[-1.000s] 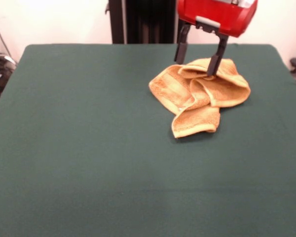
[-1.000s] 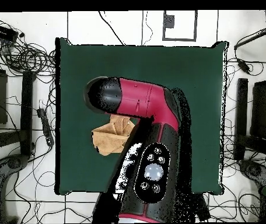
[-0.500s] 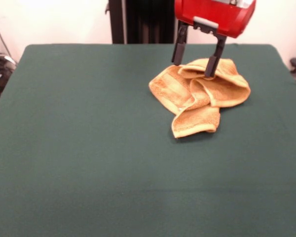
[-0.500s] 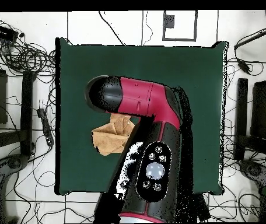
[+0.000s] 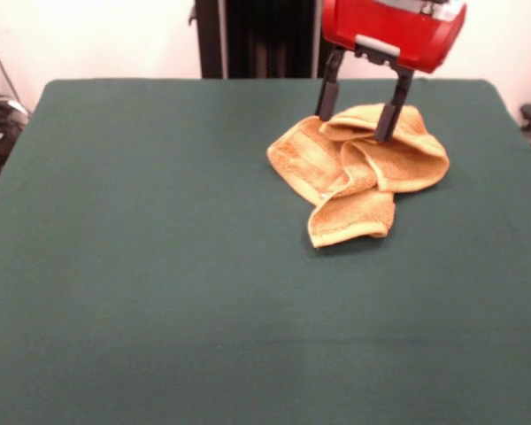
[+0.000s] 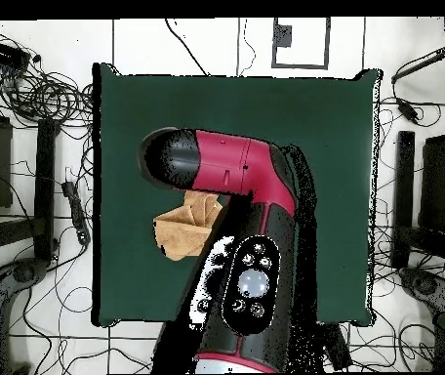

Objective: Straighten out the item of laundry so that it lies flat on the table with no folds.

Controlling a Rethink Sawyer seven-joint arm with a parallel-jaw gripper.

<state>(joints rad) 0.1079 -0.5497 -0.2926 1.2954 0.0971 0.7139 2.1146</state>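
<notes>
In the front view, the left part of the worktop (image 5: 159, 266), a broad surface in dark green cloth, is bare. Further right, near the far right corner, lies the towel (image 5: 358, 173), an orange-tan terry piece crumpled into overlapping folds. One rounded lobe reaches left, a narrower flap hangs toward the near edge, and a thicker fold bulges to the right. It is far from flat; several layers lie over one another, and the woven border band shows along the edges of the folds.

Above the towel's far side hangs the red arm's jaws (image 5: 357, 126). They stand released, the two dark fingers (image 5: 327, 96) well apart with nothing between them. The left finger comes down at the towel's far edge, the right one in front of the upper fold; neither tip touches the cloth.

In the overhead view the red and black arm (image 6: 231, 171) covers much of the towel (image 6: 182, 234), which shows as a tan patch near the worktop's (image 6: 324, 127) left edge.
</notes>
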